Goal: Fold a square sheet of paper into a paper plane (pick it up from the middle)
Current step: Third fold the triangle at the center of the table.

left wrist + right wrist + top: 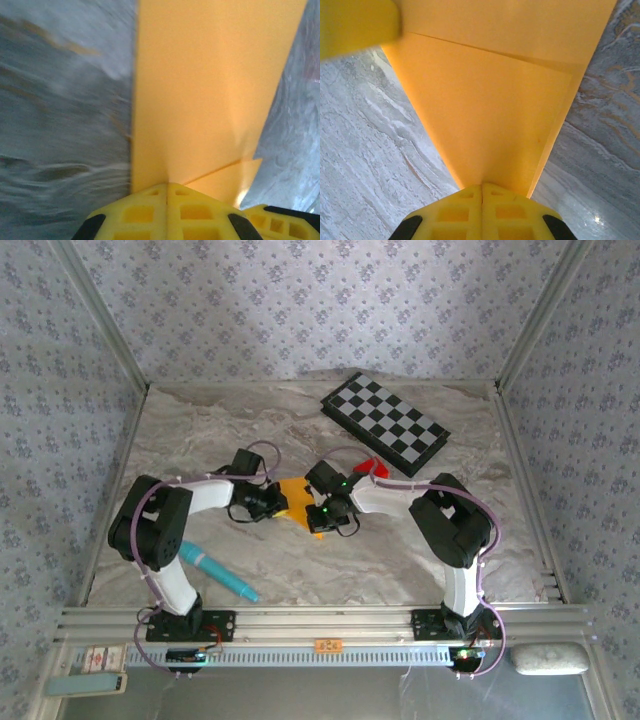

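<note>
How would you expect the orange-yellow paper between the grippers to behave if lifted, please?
The paper looks thin and creased, so it would probably sag where unsupported. It seems light, so a push might slide it across the table. Pinched in the left gripper and right gripper, it could crumple or tear if they pull apart.

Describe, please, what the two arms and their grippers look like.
Both the left arm and right arm have bulky black joint housings linked by white tubes, with lilac cables looping alongside. The left gripper and right gripper have yellow fingers moulded with square recesses and black side patches.
</note>
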{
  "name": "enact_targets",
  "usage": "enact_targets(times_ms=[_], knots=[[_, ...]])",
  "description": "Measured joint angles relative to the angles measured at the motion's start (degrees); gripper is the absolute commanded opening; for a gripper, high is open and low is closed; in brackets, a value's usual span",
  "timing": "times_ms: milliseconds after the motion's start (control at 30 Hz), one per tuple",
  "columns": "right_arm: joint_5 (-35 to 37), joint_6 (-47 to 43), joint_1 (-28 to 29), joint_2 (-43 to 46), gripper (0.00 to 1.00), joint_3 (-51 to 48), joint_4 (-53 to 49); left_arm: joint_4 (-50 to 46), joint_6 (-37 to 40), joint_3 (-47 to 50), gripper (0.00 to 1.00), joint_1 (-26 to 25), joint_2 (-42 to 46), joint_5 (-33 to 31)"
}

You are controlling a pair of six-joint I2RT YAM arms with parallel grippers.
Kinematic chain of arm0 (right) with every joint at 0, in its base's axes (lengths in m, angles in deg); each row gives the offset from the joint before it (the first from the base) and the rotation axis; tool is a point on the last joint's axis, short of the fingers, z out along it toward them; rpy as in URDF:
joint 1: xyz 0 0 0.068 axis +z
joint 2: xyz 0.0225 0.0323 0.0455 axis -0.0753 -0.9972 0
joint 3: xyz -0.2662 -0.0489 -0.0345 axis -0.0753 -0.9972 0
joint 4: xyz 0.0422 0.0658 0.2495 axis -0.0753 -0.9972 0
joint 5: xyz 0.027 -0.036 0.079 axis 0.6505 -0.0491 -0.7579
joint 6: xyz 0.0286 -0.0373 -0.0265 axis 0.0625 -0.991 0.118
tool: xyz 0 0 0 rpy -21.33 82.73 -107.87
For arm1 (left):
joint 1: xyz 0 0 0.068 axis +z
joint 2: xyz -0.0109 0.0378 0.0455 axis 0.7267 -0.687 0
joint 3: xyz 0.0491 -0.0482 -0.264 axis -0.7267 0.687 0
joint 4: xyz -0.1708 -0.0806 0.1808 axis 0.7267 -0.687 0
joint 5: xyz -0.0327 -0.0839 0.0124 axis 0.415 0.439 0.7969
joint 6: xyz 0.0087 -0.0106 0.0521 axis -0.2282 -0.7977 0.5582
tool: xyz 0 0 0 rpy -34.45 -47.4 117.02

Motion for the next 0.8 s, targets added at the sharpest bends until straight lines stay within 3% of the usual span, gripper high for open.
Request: enact_targets(times_ms=[300,500,800], knots=[[0.0,0.0,0.0,0.0,0.0,0.0,0.1,-3.6,0.5,-0.7,0.04,3.6,5.1,-4.0],[-0.3,-0.2,0.0,0.0,0.0,0.0,0.2,-0.3,-2.9,0.2,0.04,-1.0,10.0,-3.1],[-1.2,-1.4,-0.4,0.1,0.0,0.0,0.4,1.6,-5.2,0.7,0.02,-4.1,2.3,-1.8]])
